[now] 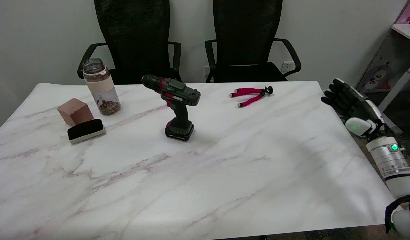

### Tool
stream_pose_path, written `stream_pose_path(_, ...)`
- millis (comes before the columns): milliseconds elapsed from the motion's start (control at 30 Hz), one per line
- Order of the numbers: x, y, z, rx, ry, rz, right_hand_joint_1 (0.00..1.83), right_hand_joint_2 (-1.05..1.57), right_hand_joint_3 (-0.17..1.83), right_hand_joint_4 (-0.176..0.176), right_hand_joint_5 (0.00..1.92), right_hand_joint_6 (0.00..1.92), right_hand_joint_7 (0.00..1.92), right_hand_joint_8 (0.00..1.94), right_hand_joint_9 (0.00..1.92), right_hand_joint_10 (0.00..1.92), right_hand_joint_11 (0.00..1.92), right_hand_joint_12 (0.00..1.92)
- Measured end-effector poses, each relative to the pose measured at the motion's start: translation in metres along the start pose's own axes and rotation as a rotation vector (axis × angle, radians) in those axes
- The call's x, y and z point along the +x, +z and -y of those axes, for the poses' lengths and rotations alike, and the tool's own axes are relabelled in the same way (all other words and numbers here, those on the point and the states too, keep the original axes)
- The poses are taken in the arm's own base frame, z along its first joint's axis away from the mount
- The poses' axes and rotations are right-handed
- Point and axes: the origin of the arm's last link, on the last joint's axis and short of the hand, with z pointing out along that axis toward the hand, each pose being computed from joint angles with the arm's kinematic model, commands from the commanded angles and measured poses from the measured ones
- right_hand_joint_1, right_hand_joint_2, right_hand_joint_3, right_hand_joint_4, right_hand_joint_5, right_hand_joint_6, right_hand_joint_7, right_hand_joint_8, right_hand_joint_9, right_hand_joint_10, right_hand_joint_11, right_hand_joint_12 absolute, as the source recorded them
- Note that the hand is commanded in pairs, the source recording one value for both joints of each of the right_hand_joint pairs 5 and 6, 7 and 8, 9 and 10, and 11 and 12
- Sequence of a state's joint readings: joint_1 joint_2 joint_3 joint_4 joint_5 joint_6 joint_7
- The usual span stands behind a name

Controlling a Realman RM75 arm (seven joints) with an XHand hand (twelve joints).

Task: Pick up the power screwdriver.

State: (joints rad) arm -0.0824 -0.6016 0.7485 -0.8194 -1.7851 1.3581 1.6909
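Note:
The power screwdriver (177,106), dark green and black with red trim, stands upright on its battery base near the middle of the marble table (225,173), its chuck pointing left. My right hand (350,101) hovers at the table's right edge, far to the right of the tool. Its fingers are stretched out and apart, and it holds nothing.
A jar (101,87) with brown bits, a wooden cube (75,111) and a black-and-white eraser (86,130) sit at the left. A small pink-legged tripod (251,95) lies at the back right. Two black chairs (246,40) stand behind the table.

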Motion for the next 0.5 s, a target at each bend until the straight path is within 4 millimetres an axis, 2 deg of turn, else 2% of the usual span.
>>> stream_pose_path(333, -0.02, -0.013, -0.026, -0.099, 0.014, 0.043, 0.92, -0.57, 0.72, 0.102, 0.2, 0.2, 0.2, 0.2, 0.28, 0.28, 0.34, 0.34)
stream_pose_path(500, -0.038, -0.009, -0.038, -0.115, 0.04, 0.059, 0.92, -0.58, 0.69, 0.106, 0.2, 0.2, 0.2, 0.2, 0.28, 0.28, 0.35, 0.35)
